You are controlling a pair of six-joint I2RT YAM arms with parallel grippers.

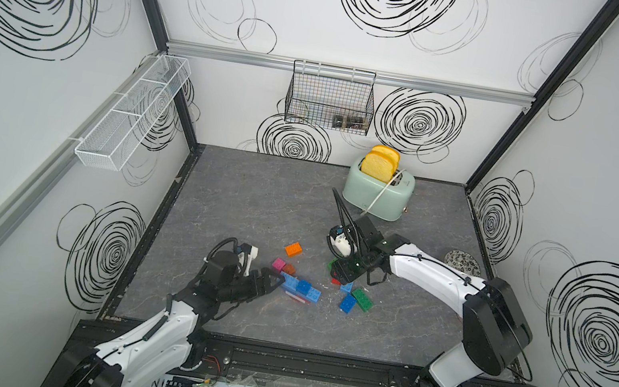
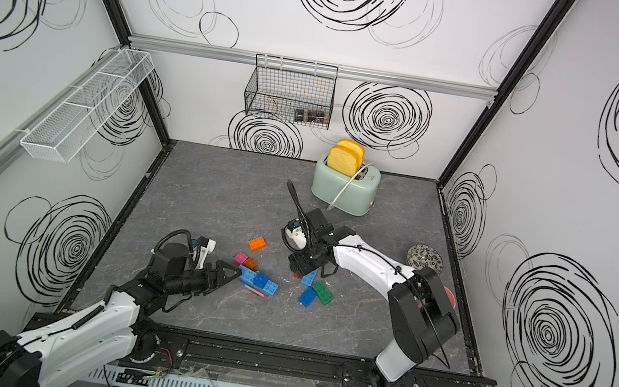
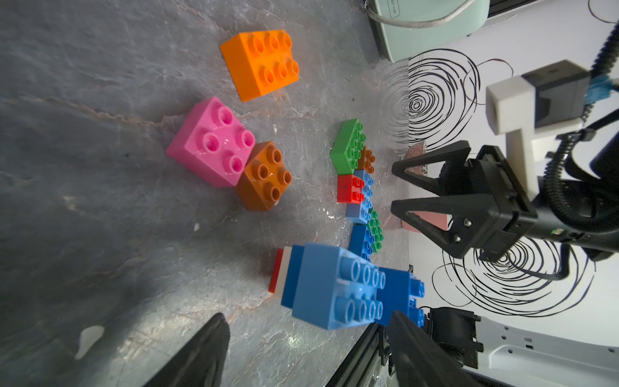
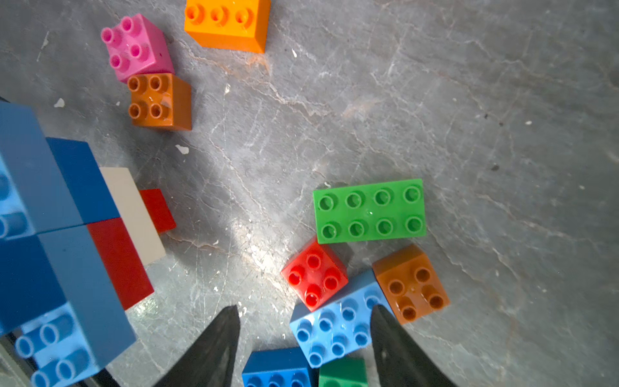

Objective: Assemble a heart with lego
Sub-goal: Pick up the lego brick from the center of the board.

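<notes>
Lego stack (image 1: 301, 289) — studs up, long axis slantwise

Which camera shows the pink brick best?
The left wrist view: the pink brick is big and whole, four studs clear. The right wrist view shows the brick smaller. In both top views it is tiny.

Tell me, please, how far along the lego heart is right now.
Done: a joined stack of blue, white and red bricks lies on the table, no heart shape yet. In hand: nothing; the left gripper is open at the stack's end, the right gripper open above a light blue brick. Left: the orange brick, pink brick and green brick, among others, lie loose.
</notes>
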